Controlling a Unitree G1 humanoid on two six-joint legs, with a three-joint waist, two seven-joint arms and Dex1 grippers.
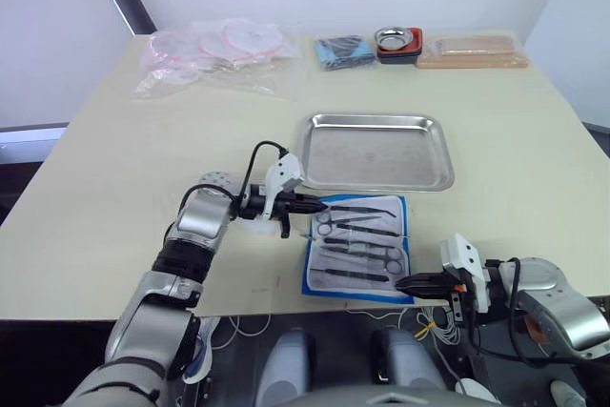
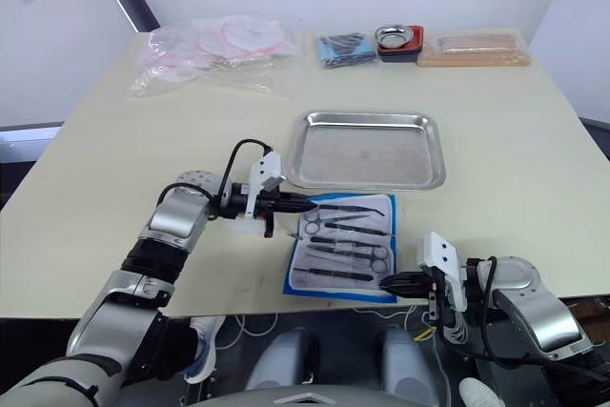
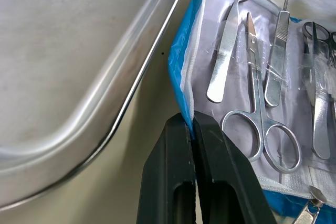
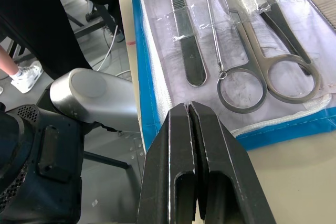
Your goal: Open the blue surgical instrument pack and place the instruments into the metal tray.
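Already unfolded, the blue surgical instrument pack exposes the instruments; left gripper pinches its edge, right gripper clenched empty; next: lift one into the metal tray.

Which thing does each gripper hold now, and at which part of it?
The left gripper pinches the edge of the opened blue surgical instrument pack on the side facing the metal tray. The right gripper is shut on nothing, beside the pack's corner.

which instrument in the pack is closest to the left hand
The ring-handled scissors, rings beside the left hand; the others lie farther across the blue surgical instrument pack.
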